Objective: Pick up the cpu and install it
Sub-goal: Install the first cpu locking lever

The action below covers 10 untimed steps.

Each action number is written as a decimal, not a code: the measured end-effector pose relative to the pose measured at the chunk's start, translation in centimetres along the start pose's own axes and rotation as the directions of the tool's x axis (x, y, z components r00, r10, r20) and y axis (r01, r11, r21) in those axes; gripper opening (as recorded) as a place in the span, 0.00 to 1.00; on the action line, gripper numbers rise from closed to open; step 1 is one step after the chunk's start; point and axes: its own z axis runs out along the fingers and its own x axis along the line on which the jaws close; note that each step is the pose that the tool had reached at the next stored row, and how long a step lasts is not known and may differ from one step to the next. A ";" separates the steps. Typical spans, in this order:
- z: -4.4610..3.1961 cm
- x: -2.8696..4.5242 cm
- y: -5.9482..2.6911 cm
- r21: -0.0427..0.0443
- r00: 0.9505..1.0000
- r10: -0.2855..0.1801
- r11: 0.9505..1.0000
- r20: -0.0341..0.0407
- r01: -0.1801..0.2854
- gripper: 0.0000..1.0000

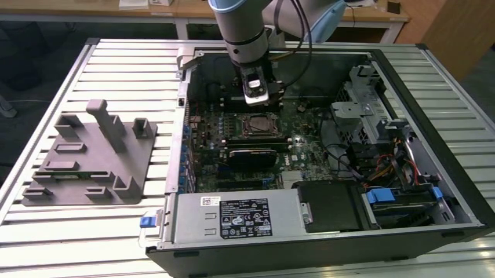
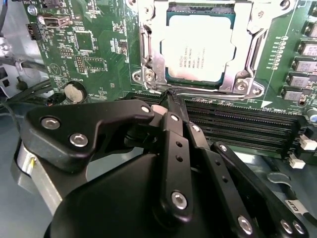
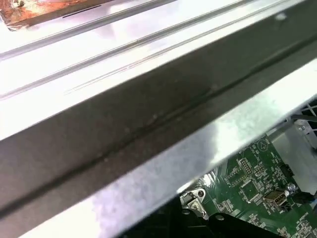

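Note:
The cpu [image 2: 198,48], a flat square chip with a pale silver top, lies in the motherboard socket with a metal frame [image 2: 247,59] around it. In the exterior view the cpu [image 1: 258,124] sits mid-board inside the open computer case. My gripper [image 2: 169,98] hangs just beside the socket's edge, over the black memory slots [image 2: 237,121]. Its dark fingers [image 2: 174,144] are pressed together at the tips with nothing between them. In the exterior view the gripper [image 1: 258,102] hovers a little behind the socket, apart from the chip.
A grey plastic tray [image 1: 89,159] with upright blocks lies on the slatted table at the exterior view's left. The case wall [image 3: 148,124] runs close by the wrist. Drive bays and cables [image 1: 379,145] crowd the exterior view's right; a power supply [image 1: 240,217] is at the front.

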 end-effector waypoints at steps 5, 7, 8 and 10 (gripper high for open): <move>0.00 -0.02 0.01 0.005 1.000 -0.001 1.000 0.000 0.001 0.11; 0.04 -0.11 0.06 0.021 1.000 -0.003 1.000 -0.007 0.003 0.11; 0.07 -0.18 0.10 0.032 1.000 -0.003 0.999 -0.013 0.004 0.11; 0.14 -0.37 0.20 0.054 1.000 -0.003 0.999 -0.031 0.005 0.11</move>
